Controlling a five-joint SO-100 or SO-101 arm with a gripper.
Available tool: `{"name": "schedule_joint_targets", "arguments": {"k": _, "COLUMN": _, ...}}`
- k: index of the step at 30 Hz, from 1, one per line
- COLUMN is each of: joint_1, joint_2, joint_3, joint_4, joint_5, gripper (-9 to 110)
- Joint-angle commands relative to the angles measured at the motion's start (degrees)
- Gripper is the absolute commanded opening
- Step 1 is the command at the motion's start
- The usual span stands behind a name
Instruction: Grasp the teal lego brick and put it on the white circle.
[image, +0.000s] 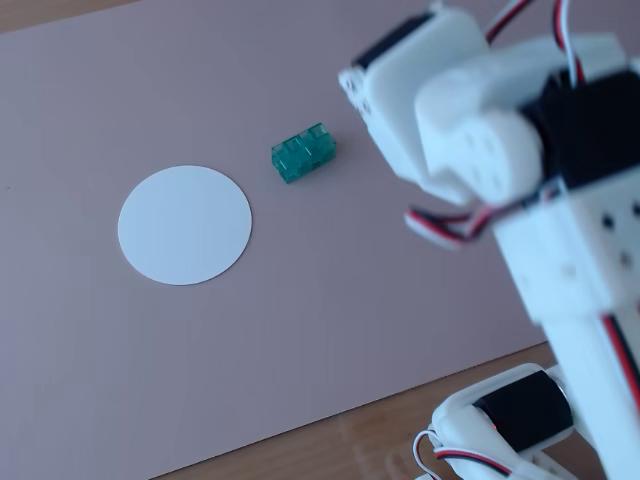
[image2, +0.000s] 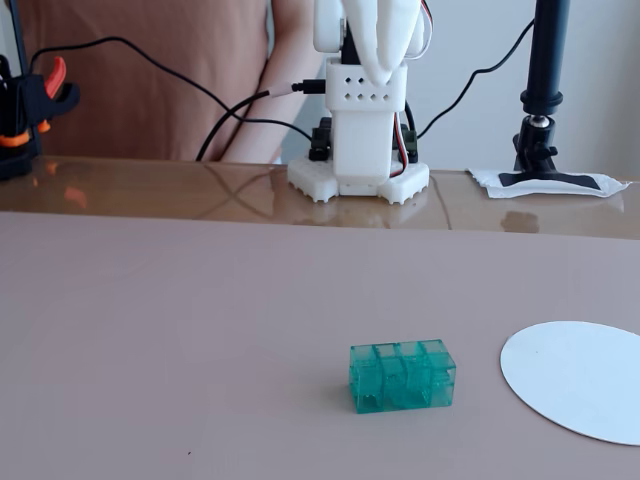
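A pinkish mat (image2: 180, 330) is seen spread over most of the surface (image2: 150, 185), whose glossy brown top is shown bare along the mat's far edge in a fixed view and as a wood-toned strip (image: 330, 445) at the near edge in the other. The white arm (image: 560, 240) is seen large and blurred at the right of a fixed view, and its base (image2: 360, 175) is seen standing on the bare surface beyond the mat in the other. The fingers (image2: 385, 45) are seen raised high above the base, at the top edge of that view; they are partly cut off by the frame and appear pressed narrow together, though this cannot be told for certain. Nothing is seen held in them.

The white circle (image: 185, 224) is seen lying flat on the mat, well apart from the fingers; in the low fixed view it (image2: 580, 378) is placed below and to the right of them, cut by the right edge. The teal lego brick (image2: 402, 375) is seen resting on the mat, studs up, well below the fingers and nearly straight under them in that view. In the other fixed view the brick (image: 303, 152) is seen near the circle's upper right, apart from it, with bare mat between
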Motion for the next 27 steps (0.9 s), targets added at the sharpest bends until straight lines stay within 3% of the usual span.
{"name": "schedule_joint_targets", "arguments": {"k": 1, "joint_1": 0.4, "joint_2": -10.7, "joint_3": -10.2, "joint_4": 1.5, "joint_5": 2.6, "gripper": 2}}
{"name": "schedule_joint_targets", "arguments": {"k": 3, "joint_1": 0.8, "joint_2": -16.0, "joint_3": -13.4, "joint_4": 2.1, "joint_5": 3.3, "gripper": 6}}
{"name": "schedule_joint_targets", "arguments": {"k": 7, "joint_1": 0.6, "joint_2": -25.5, "joint_3": -16.2, "joint_4": 3.6, "joint_5": 1.0, "gripper": 27}}
{"name": "schedule_joint_targets", "arguments": {"k": 10, "joint_1": 0.8, "joint_2": -32.3, "joint_3": -16.4, "joint_4": 4.0, "joint_5": -1.4, "gripper": 33}}
{"name": "schedule_joint_targets", "arguments": {"k": 27, "joint_1": -0.3, "joint_2": -63.9, "joint_3": -30.1, "joint_4": 4.2, "joint_5": -4.6, "gripper": 31}}
